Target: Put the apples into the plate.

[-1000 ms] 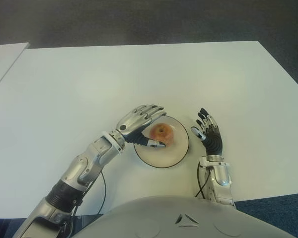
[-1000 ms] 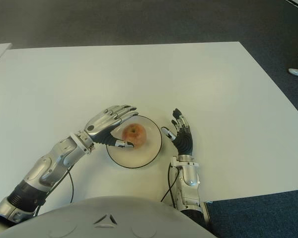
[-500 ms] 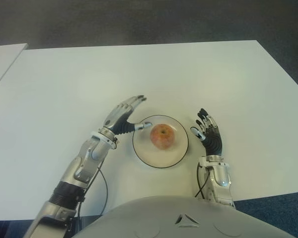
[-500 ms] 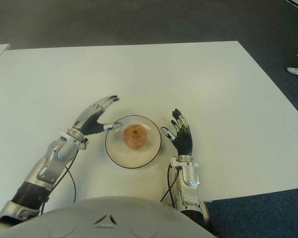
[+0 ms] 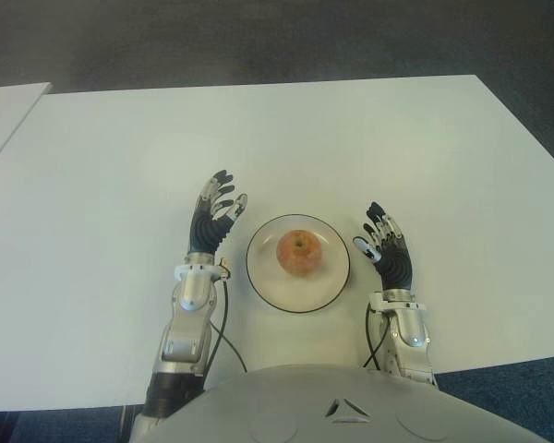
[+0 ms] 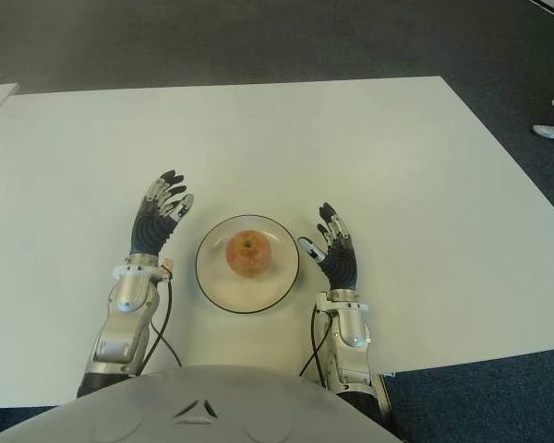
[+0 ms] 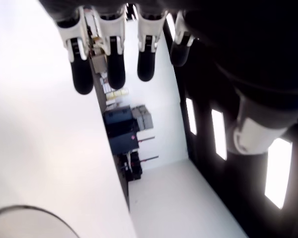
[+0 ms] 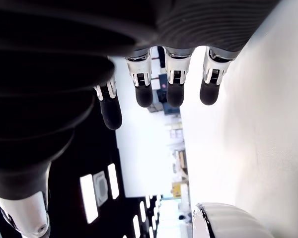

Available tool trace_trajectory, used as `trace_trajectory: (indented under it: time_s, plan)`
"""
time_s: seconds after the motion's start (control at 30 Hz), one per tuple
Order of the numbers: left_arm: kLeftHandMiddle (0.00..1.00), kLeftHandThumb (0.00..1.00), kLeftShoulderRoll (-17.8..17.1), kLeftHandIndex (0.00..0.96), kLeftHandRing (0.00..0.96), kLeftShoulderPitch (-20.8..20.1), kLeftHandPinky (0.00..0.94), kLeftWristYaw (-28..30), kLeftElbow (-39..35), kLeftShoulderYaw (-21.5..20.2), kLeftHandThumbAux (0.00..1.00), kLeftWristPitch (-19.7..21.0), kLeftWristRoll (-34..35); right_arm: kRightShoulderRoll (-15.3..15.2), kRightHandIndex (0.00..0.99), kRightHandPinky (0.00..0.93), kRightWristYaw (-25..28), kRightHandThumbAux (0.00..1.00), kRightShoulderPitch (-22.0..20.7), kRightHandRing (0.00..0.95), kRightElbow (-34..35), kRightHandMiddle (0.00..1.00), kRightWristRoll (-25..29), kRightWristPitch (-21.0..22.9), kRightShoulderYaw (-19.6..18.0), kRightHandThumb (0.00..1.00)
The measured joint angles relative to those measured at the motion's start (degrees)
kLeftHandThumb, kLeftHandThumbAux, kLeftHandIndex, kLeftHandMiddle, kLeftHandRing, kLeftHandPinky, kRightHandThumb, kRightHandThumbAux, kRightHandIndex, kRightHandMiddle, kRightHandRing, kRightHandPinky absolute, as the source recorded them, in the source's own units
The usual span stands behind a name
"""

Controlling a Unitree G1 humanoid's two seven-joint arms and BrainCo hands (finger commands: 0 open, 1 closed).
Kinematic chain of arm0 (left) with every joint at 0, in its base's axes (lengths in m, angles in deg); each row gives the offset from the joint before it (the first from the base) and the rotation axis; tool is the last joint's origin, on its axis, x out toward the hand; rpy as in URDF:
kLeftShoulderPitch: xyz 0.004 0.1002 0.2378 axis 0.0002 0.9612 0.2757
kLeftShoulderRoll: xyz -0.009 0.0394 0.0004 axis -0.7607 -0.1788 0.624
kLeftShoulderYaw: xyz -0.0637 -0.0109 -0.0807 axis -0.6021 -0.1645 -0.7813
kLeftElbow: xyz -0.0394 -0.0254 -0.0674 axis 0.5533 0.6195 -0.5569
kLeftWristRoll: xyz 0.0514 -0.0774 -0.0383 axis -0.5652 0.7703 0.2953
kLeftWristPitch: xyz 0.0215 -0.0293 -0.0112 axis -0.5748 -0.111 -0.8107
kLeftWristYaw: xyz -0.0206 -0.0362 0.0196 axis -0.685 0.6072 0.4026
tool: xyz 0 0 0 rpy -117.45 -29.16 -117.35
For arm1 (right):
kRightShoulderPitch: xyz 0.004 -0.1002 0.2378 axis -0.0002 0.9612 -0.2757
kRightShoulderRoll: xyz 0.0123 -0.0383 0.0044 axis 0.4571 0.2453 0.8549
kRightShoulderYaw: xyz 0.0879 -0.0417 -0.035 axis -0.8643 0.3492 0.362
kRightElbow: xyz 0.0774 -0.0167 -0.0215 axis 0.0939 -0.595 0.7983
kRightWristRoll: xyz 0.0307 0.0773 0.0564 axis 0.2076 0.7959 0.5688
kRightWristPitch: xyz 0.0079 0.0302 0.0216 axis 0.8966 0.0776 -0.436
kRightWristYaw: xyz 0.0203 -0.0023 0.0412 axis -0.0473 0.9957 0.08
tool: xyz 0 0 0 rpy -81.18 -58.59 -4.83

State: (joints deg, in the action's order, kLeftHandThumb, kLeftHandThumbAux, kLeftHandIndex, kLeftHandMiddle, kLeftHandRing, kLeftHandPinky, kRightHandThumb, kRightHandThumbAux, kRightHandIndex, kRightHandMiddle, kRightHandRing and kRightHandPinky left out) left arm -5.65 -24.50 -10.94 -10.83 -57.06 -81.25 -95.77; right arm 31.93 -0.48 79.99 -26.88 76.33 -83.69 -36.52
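A single red-and-yellow round apple (image 5: pixel 299 252) sits near the middle of a shallow cream dark-rimmed round plate (image 5: pixel 267 285) on the broad white worktop (image 5: pixel 351 138); the left robot hand (image 5: pixel 213 214) shows just beside the plate at its nine o'clock, palm facing inward, fingers spread and holding nothing; the right robot hand (image 5: pixel 385 247) shows just beside the plate at its three o'clock, likewise spread and empty, and each wrist view shows straight fingertips with only open room beyond them. No other apple appears on the worktop, so the task looks finished as far as these views can tell. The main risk from here is a stray brush: both robot hands flank the rim closely, and any inward sweep of either could nudge the plate or tip its edge; the round apple, lying loose and unheld, could then roll off onto the worktop, undoing the placement.
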Motion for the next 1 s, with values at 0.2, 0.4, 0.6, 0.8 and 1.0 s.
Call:
trace_trajectory:
  time_s: [0.2, 0.4, 0.6, 0.8, 1.0]
  plan:
    - [0.16, 0.1, 1.6, 0.159, 0.178, 4.7, 0.207, -0.7, 0.9, -0.6, 0.596, -0.3, 0.6, -0.3, 0.2, 0.095, 0.1, 0.662, -0.2, 0.062, -0.2, 0.103, 0.1, 0.0, -0.2, 0.285]
    - [0.146, 0.078, 2.0, 0.172, 0.145, 4.7, 0.179, -1.5, 3.8, -1.6, 0.556, -0.6, 0.8, -0.7, 0.177, 0.097, 0.8, 0.665, -0.6, 0.066, -0.5, 0.101, 0.3, 0.2, -0.2, 0.274]
    - [0.145, 0.095, 2.6, 0.189, 0.137, 4.2, 0.185, -1.5, 4.9, -1.4, 0.535, -2.5, 1.1, -0.8, 0.163, 0.103, 1.4, 0.667, -0.8, 0.068, -0.6, 0.098, 0.5, 0.2, -0.2, 0.26]
    - [0.154, 0.103, 2.9, 0.205, 0.15, 4.7, 0.192, -1.5, 5.0, -1.4, 0.523, -3.3, 2.3, -0.8, 0.159, 0.111, 1.4, 0.668, -1.1, 0.074, -0.7, 0.099, 0.5, 0.2, -0.2, 0.246]
    - [0.163, 0.076, 2.7, 0.209, 0.155, 6.1, 0.183, -1.4, 8.3, -1.5, 0.529, -7.1, 3.0, -1.0, 0.17, 0.108, 1.4, 0.661, -1.3, 0.07, -0.8, 0.098, 0.4, 0.2, -0.3, 0.234]
